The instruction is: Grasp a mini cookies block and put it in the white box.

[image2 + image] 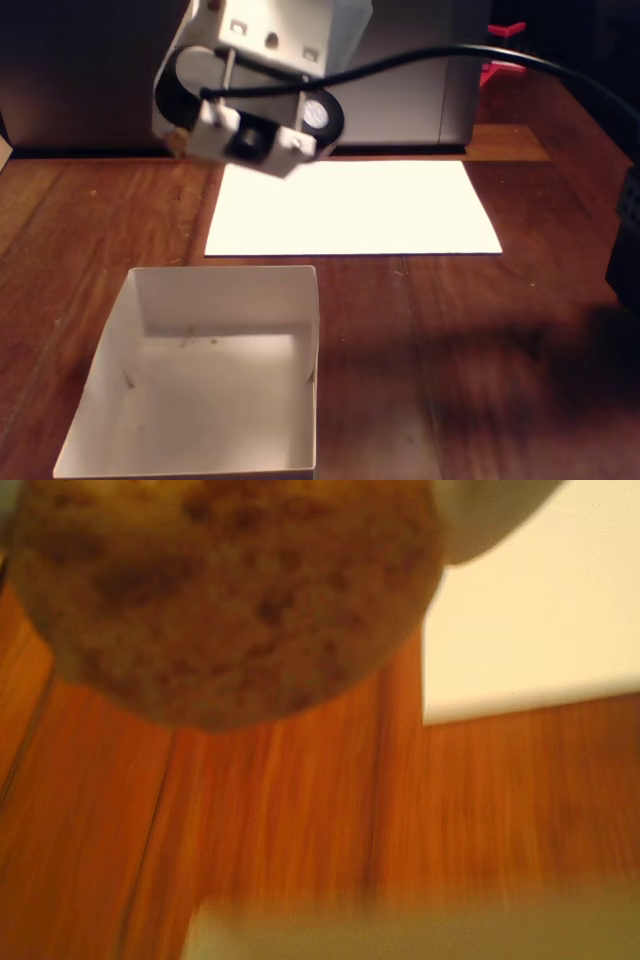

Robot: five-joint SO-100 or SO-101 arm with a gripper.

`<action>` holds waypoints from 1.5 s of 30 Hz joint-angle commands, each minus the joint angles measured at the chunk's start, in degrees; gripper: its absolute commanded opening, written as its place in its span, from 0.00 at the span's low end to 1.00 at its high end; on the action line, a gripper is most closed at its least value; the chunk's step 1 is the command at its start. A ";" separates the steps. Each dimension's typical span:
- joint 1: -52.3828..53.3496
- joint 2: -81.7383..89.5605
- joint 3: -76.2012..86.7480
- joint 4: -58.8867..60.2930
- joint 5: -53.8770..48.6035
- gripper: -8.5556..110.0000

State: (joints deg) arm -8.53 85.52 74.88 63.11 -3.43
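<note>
Cookie: I see it close under the wrist camera, between the jaws, above the table.
Jaws: pinching the cookie, seemingly.
Box: forward of the gripper; crumbs only.
Paper: beside.

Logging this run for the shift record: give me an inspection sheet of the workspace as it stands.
Surface: wooden table, reddish-brown, bare in the foreground.
Job's things: cookie fills the wrist view's upper left, clear of the wood below it; only a small tan piece of it is visible in the fixed view. White box stands open near the front, holding only a few crumbs.
Clutter: flat white paper sheet behind the box.
Grippers: the gripper is hidden in the fixed view behind the arm's camera mount; in the wrist view it is closed on the cookie.
Cables: black cable runs from the mount off to the right.
Surroundings: grey panel at the back, a red object behind it.
</note>
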 commanded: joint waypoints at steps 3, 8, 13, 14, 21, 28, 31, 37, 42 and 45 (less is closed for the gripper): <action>-5.54 7.82 -7.38 0.44 0.97 0.21; -7.12 3.69 -7.65 -0.44 2.37 0.21; -7.47 -0.62 -7.56 -2.11 4.48 0.21; -7.47 -1.41 -7.47 -2.72 5.10 0.21; -5.98 -5.10 -6.42 -6.94 8.96 0.21; -6.59 -6.24 -5.27 -7.12 12.39 0.21; -6.42 -7.82 -5.01 -7.03 13.27 0.21; -7.03 -9.76 -5.10 -4.92 14.06 0.21; -7.47 -10.46 -5.01 -3.78 14.50 0.21; -7.03 -10.46 -5.80 -3.87 14.85 0.21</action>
State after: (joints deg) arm -15.91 73.04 74.53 59.15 10.63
